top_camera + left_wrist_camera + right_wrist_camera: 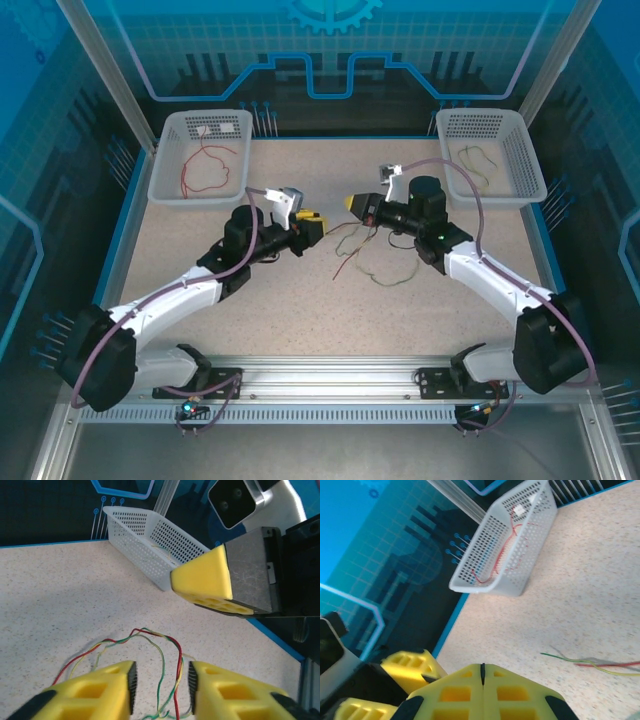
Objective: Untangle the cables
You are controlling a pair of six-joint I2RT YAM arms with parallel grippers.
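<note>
While the left gripper [161,686] gapes near the cables [178,656], the right gripper [482,674] sits closed

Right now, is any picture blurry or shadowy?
Left wrist: the tangled cables look sharp, the close yellow fingers slightly soft. Right wrist: a faint grey shadow lies beside the cables. Top external: even light, no glare on the table.

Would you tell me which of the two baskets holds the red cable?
The left basket; the right basket holds an olive cable.
</note>
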